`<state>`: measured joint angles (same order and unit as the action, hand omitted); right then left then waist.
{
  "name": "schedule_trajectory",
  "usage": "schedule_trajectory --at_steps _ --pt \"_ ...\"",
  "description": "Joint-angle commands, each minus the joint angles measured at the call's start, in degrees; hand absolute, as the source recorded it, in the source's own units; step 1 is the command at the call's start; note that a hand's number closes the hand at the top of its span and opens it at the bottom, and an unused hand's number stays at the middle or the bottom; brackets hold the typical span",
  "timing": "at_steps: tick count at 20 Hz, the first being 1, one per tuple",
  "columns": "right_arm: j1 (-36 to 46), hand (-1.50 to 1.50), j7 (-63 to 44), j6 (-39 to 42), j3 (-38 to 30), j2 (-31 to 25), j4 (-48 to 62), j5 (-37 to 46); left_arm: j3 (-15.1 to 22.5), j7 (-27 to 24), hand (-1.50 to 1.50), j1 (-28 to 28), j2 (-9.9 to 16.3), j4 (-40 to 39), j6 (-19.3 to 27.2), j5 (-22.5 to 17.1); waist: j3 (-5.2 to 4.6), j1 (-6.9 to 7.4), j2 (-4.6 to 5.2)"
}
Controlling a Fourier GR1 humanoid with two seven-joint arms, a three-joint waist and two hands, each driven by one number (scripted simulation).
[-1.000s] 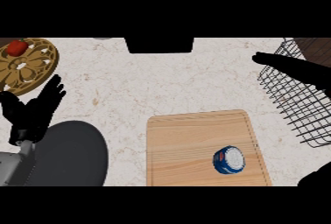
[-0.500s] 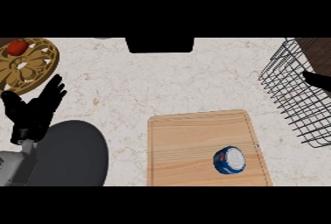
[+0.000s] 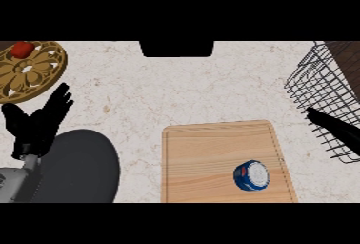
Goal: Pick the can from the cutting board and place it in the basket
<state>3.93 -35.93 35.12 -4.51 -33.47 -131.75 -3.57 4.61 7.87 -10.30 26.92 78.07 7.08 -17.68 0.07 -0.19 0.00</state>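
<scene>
A blue can with a white top stands on the wooden cutting board, near the board's lower right corner. The black wire basket sits at the right edge of the counter. My right hand shows only as straight black fingers coming in from the right edge, in front of the basket's lower rim and up and to the right of the can. It touches nothing. My left hand rests open at the left, fingers up, far from the board.
A round golden plate with a red object on it lies at the top left. A dark grey round shape sits at the lower left beside my left forearm. A black block stands at the top middle.
My right hand dropped from the upper right, over the basket, down to the basket's lower rim, nearer the can. The left hand and the can stayed put.
</scene>
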Motion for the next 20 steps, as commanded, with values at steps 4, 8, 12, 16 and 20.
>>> schedule_trajectory --at_steps 4,8,12,16,20 --pt "-3.4 -1.5 13.5 -7.0 11.0 12.0 7.1 21.5 -1.4 2.3 0.0 -3.6 -0.6 -1.3 -1.0 1.4 -0.02 0.27 0.09" --pt "-2.5 -1.5 18.8 -12.3 16.1 17.4 15.9 27.0 0.7 2.2 0.0 -0.8 -3.6 2.0 1.2 3.6 -0.03 0.71 0.07" --pt "-6.3 -1.5 19.8 -11.6 18.2 16.4 16.8 33.4 -3.6 1.9 0.0 -0.9 -2.0 0.3 -2.1 3.2 -0.06 0.21 0.0" --pt "-4.8 -1.5 24.8 -12.0 18.0 16.2 25.7 35.6 -4.4 -0.1 0.0 -0.6 -3.8 -2.4 -3.4 4.2 -0.06 0.18 0.03" --pt "-7.9 -1.5 23.6 -9.5 17.7 15.8 20.7 36.7 -5.7 4.6 0.0 -1.7 -4.0 1.1 -3.6 5.9 -0.06 0.02 -0.06"
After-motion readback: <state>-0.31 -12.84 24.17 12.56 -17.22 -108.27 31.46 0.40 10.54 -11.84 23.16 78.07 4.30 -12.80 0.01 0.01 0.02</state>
